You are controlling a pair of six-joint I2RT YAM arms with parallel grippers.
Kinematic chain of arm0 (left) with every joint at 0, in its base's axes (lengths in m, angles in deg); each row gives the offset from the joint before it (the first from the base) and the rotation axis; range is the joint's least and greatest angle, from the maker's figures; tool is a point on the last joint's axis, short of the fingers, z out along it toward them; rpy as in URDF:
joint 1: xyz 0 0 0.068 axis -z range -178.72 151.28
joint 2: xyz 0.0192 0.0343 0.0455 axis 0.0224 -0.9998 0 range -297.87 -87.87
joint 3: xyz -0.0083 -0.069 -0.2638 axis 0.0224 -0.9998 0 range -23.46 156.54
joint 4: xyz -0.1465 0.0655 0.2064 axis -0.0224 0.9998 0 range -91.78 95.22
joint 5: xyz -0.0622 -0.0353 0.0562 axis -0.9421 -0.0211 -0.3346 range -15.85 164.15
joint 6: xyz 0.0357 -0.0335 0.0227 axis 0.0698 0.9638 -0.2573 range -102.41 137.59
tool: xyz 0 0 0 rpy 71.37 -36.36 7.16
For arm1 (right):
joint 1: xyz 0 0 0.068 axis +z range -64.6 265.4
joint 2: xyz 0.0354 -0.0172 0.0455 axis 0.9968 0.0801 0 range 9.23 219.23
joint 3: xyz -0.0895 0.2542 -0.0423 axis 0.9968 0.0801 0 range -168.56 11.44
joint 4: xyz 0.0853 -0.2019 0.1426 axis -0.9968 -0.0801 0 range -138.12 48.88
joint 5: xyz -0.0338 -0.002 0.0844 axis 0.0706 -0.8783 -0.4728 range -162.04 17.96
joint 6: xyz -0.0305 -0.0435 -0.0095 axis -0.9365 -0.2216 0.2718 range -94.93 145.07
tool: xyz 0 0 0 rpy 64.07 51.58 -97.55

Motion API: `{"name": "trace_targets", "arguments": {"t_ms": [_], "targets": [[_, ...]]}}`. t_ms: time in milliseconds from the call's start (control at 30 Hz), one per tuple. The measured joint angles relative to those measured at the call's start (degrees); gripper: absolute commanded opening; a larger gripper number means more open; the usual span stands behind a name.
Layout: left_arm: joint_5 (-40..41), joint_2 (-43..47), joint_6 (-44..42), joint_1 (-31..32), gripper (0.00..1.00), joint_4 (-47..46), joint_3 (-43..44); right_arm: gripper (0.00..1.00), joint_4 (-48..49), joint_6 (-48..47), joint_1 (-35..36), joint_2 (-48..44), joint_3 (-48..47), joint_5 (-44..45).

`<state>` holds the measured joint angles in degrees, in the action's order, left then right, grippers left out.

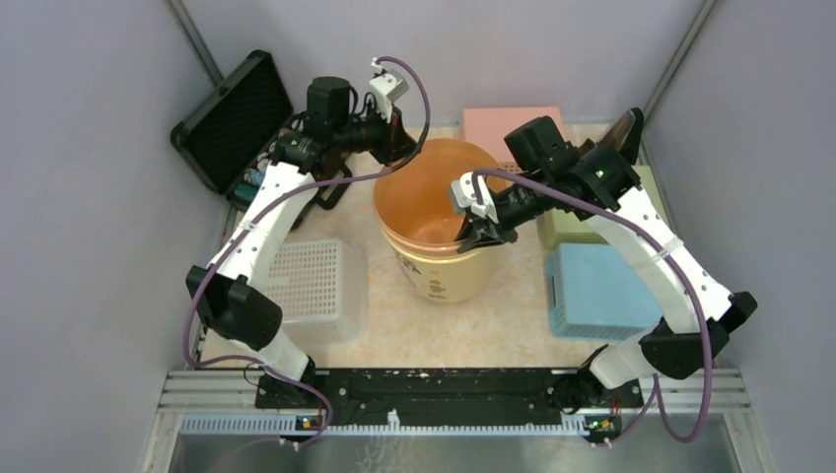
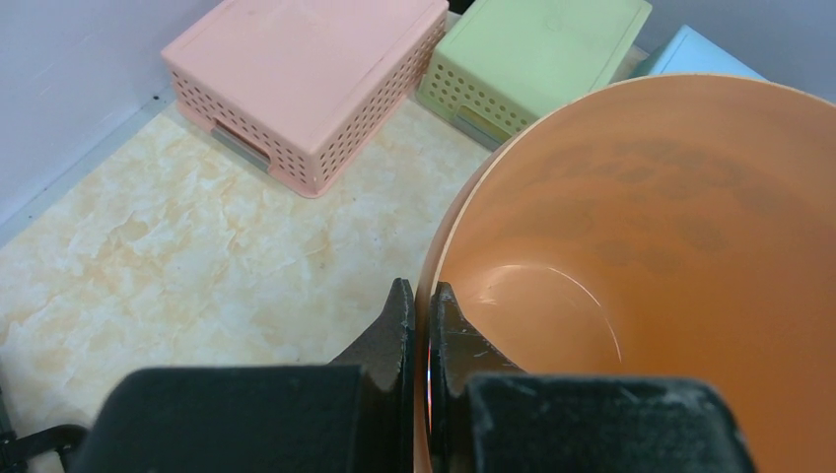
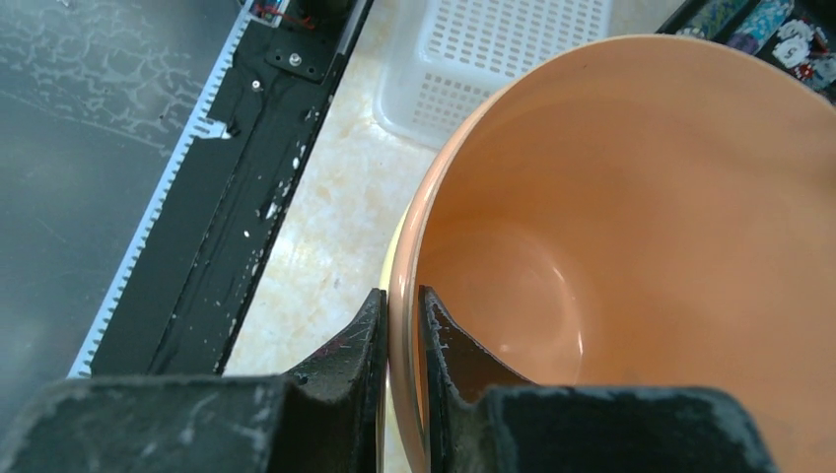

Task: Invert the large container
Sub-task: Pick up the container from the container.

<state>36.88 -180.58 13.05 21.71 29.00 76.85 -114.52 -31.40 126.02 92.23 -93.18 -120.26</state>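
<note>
Large container [image 1: 431, 192] upright, centre of top view; left gripper [image 1: 404, 156] clamped on its upper-left rim; right gripper [image 1: 475, 233] clamped on lower-right rim; grasp looks set; next probably needs synced lift and rotation.

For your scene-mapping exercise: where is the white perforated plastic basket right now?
In the top view, the white perforated plastic basket lies on the left side, just left of the large orange plastic container.

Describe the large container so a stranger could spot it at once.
On the marble-patterned table, look mid-table between the white basket and the blue box. The large container stands there upright, left gripper and right gripper pinching its rim. It alone is round and orange inside; its neighbours are perforated rectangles.
</note>
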Motion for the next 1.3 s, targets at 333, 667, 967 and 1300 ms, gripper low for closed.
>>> {"name": "trace_targets", "arguments": {"t_ms": [333,667,967,1300], "targets": [[-1.73,1.29,0.22,0.0,0.02,-1.4,-1.55,0.0,0.17,3.78,0.0,-0.02,-0.92,-2.47],[-1.97,1.49,0.22,0.02,0.01,-3.34,-2.14,0.0,0.92,4.33,0.0,-0.02,-0.92,-2.45],[-2.19,1.51,0.26,0.11,0.01,-3.8,-2.62,0.0,0.98,5.14,0.0,-0.02,-0.92,-2.45],[-2.21,1.51,0.33,0.13,0.01,-3.8,-2.62,0.0,1.03,5.38,0.0,-0.02,-0.92,-2.43]]}}
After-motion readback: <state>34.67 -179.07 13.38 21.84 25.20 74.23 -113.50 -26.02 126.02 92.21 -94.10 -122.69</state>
